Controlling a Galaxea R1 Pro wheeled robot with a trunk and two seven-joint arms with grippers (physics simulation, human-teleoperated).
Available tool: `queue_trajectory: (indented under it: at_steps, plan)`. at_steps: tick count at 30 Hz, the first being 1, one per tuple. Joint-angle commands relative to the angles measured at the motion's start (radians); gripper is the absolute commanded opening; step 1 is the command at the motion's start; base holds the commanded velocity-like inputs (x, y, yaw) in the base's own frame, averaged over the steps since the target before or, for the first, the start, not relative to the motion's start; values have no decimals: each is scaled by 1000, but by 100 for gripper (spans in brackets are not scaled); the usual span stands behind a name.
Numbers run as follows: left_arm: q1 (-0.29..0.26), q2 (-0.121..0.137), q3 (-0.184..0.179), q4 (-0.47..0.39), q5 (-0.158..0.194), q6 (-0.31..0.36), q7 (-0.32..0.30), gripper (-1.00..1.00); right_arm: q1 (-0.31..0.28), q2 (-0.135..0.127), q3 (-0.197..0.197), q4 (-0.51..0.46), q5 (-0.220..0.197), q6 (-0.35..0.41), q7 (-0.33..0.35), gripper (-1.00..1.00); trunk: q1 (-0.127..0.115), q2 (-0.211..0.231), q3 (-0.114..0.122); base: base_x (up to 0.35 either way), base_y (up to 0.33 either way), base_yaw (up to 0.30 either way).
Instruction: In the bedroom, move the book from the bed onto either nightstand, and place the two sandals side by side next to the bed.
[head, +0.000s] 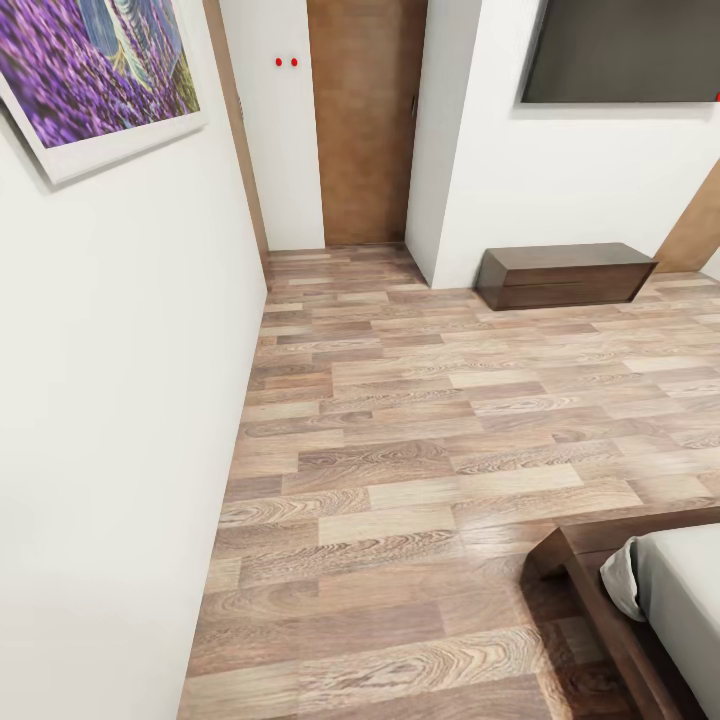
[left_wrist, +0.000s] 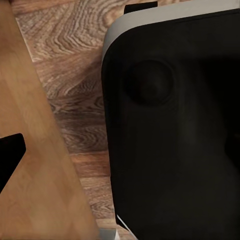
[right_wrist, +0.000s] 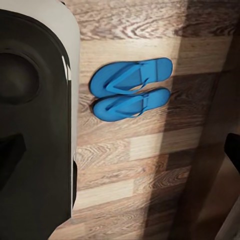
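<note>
The brown wood-plank floor carried the large low bed with dark brown frame and off-white mattress, whose corner showed at the head view's lower right. A long low dark brown cabinet stood against the white wall. Two bright blue flip-flop sandals lay side by side, touching, on the planks. Neither gripper's state could be determined. Risk: the base could run over the sandals while manoeuvring.
</note>
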Motion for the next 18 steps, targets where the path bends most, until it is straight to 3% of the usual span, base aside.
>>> queue_trajectory:
  at_steps: [1,18]
  plan:
    - [-1,0,-9,0,10,-3,4,100,0,-1,9,-2,1,10,-4,100,0,0,-1,0,0,0]
    - [-1,0,-8,-1,12,-3,6,100,0,1,9,50,-5,13,-1,100,0,0,-1,0,0,0]
